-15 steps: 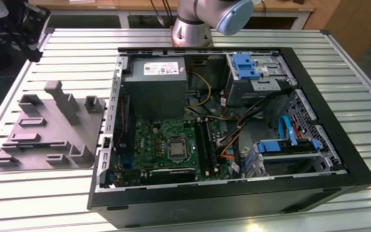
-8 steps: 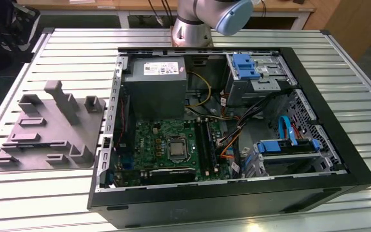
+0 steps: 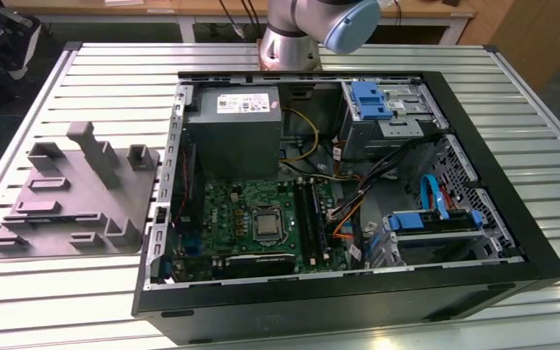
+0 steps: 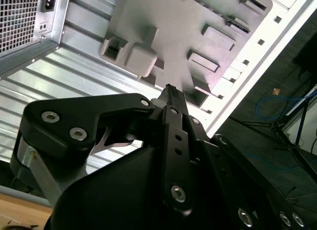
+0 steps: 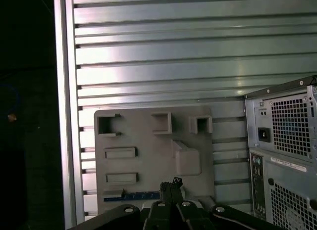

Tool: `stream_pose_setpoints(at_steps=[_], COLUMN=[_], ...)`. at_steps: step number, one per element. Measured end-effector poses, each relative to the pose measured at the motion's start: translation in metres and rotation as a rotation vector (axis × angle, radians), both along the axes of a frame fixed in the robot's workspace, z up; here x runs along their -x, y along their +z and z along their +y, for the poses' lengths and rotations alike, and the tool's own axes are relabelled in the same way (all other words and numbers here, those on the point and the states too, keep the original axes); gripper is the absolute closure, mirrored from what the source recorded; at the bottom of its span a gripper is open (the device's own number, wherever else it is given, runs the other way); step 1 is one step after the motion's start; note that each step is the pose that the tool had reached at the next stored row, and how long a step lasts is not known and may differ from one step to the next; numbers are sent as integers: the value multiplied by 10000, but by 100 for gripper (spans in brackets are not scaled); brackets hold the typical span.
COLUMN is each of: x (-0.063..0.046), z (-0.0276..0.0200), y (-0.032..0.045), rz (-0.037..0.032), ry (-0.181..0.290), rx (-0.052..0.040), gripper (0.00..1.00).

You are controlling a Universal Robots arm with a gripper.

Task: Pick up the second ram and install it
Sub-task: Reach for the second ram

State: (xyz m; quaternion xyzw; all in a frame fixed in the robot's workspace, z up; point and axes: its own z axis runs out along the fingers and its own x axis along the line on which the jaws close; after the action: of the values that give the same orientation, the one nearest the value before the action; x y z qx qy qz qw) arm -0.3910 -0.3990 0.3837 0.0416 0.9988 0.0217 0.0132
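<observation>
Closed on nothing, fingertips together, the gripper (image 5: 171,184) points toward the grey tray (image 5: 148,141). At its near edge lies the second ram (image 5: 131,196), with the computer case (image 5: 282,156) beside the tray.

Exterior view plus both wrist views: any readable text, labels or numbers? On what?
White label on the power supply: print too small to read.
White sticker on the case rear, first wrist view: blurred, unreadable.
Motherboard markings: too small.
Nothing quotable.
</observation>
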Motion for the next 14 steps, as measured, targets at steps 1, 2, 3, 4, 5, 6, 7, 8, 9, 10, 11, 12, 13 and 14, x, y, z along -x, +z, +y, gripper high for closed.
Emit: stream_pose_setpoints(at_steps=[1,2,3,4,5,6,7,8,9,10,11,12,13,14], x=[25,49,70,91,107,122,134,145,156,168,177,183,185,187], z=[0,-1,-2,-3,-6,-9,-12,-14,-17,-21,-28,-35,-45,-56], y=[-5,-11,-16,-22,-29,-35,-40,-44,-48,-52,-56,-59,-63,-65], rz=[0,0,0,0,0,-1,0,0,0,0,-1,0,0,1], ry=[0,-1,-2,-3,-3,-3,-3,-4,-4,-3,-2,-3,-3,-3], rx=[0,0,0,0,0,0,0,0,1,0,0,0,0,0], gripper=[90,90,90,90,90,90,90,90,90,90,90,90,90,90])
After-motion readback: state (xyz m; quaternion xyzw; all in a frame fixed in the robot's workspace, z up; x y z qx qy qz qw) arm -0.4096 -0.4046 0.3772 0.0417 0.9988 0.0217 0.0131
